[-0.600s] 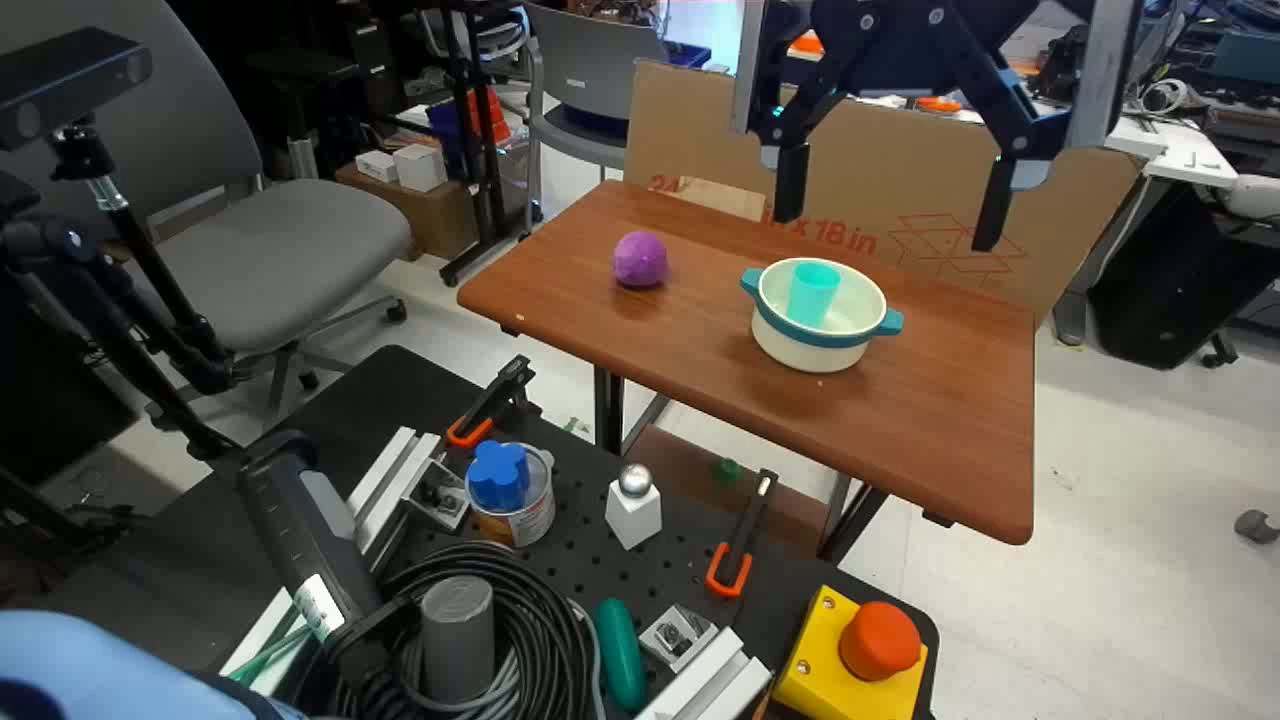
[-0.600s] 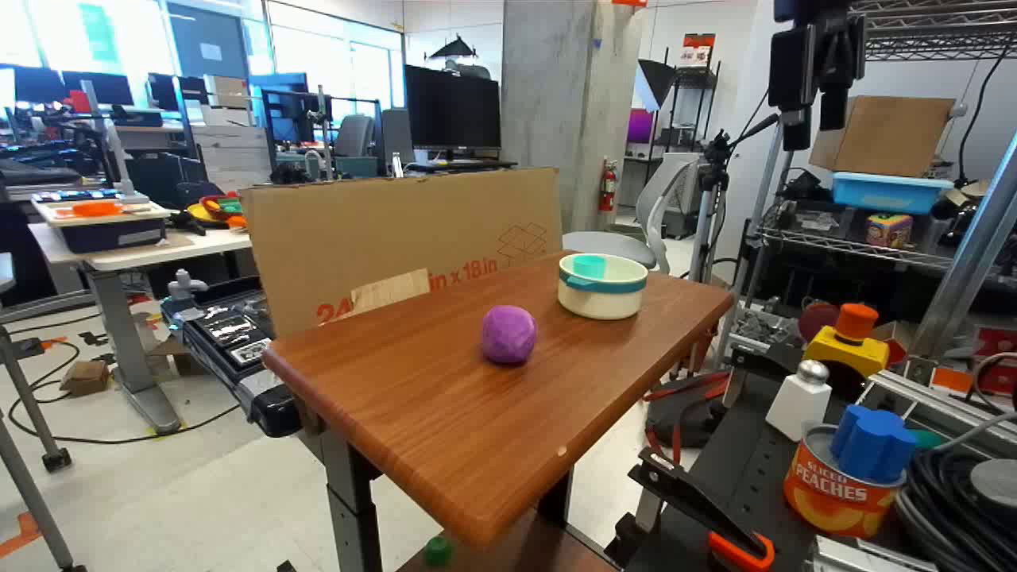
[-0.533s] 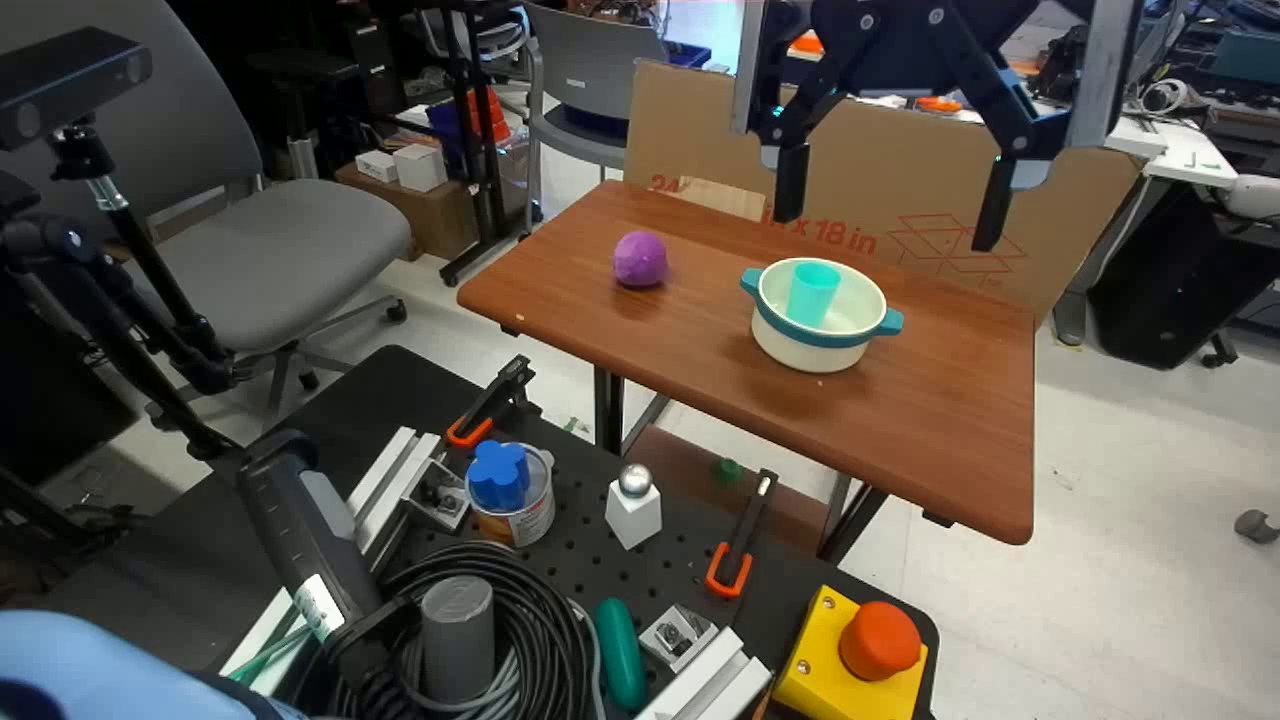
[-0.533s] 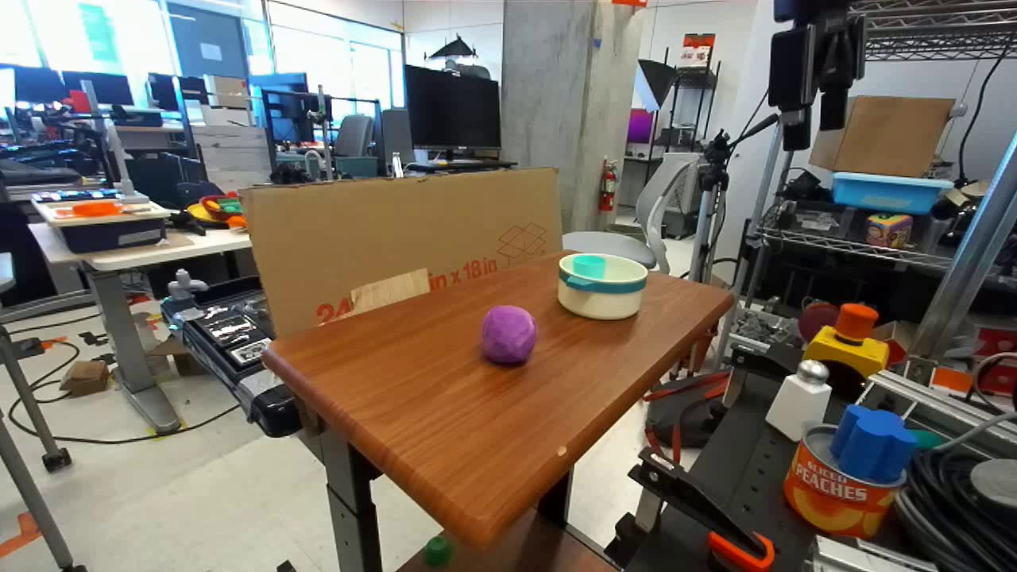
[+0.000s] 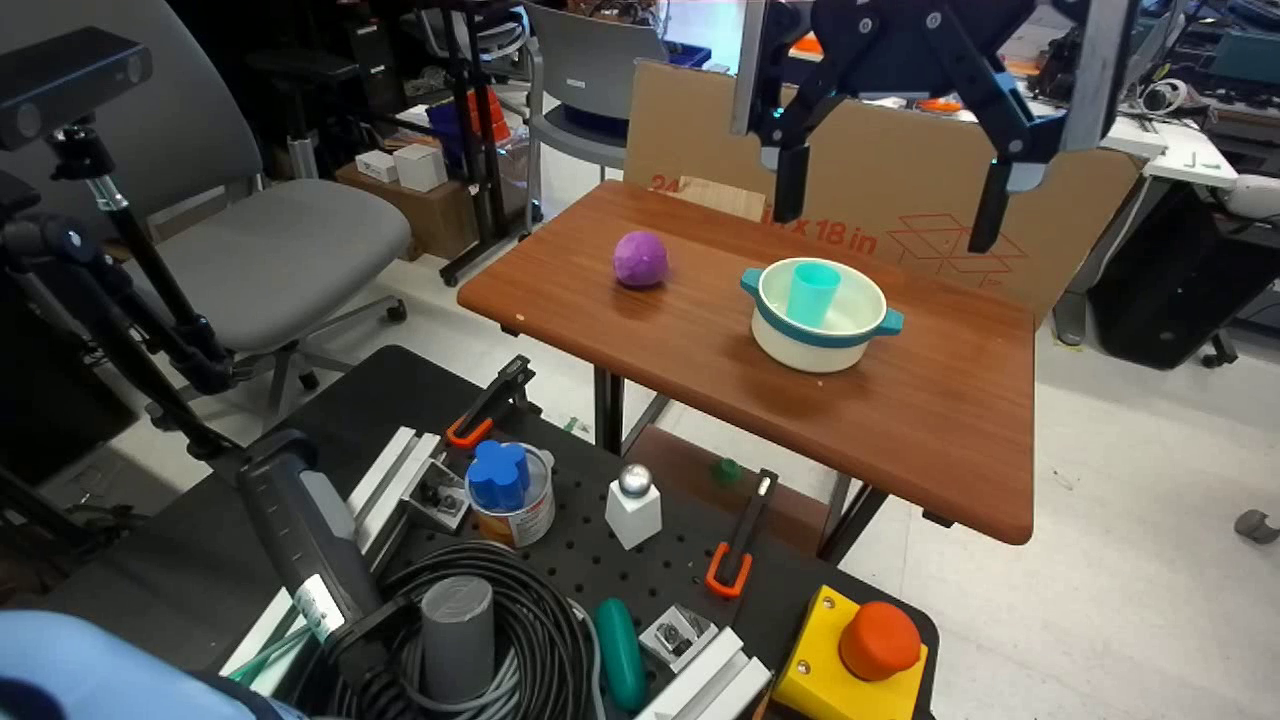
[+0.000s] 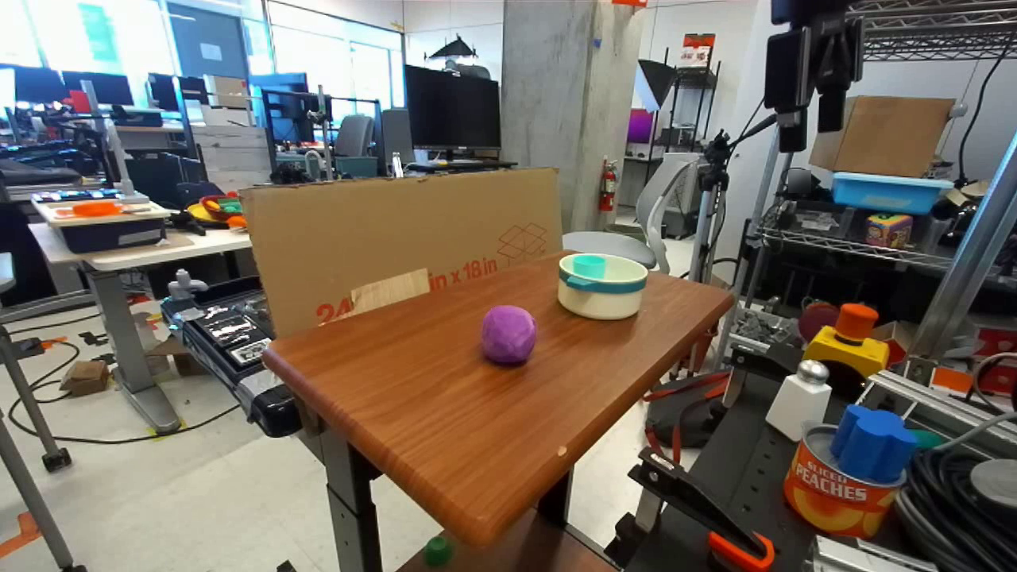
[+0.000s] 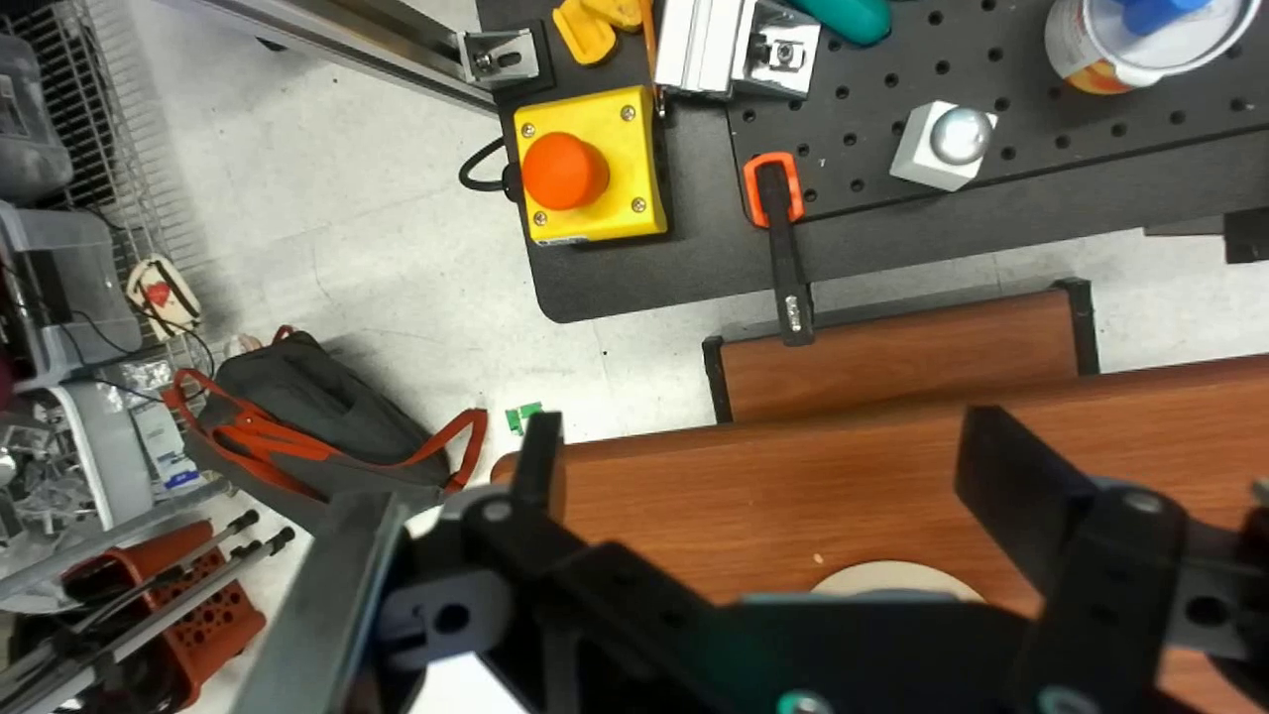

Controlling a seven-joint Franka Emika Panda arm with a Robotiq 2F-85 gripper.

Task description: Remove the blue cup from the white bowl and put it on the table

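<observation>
The teal cup [image 5: 813, 292] stands inside the white bowl [image 5: 800, 355], leaning slightly or standing near its wall. In an exterior view only the cup's upper part [image 6: 589, 264] shows above the bowl's rim [image 6: 604, 303]. The bowl has teal handles and sits on the brown wooden table [image 5: 930, 430]. My gripper [image 5: 885, 230] is open and empty, with fingers wide apart, high above the table. It also hangs high up in an exterior view [image 6: 812, 137]. In the wrist view the gripper [image 7: 766, 415] hides most of the bowl [image 7: 897, 573]; the cup is hidden there.
A purple ball [image 5: 640, 259] lies on the table beside the bowl. A cardboard panel [image 6: 381, 238] stands along the table's far edge. A black pegboard bench holds clamps, a can [image 6: 834, 485], a white shaker [image 5: 633, 510] and a yellow box with red button [image 5: 850, 660].
My gripper has shifted only very slightly, a little to the left and down in an exterior view. The cup, bowl and ball have not moved.
</observation>
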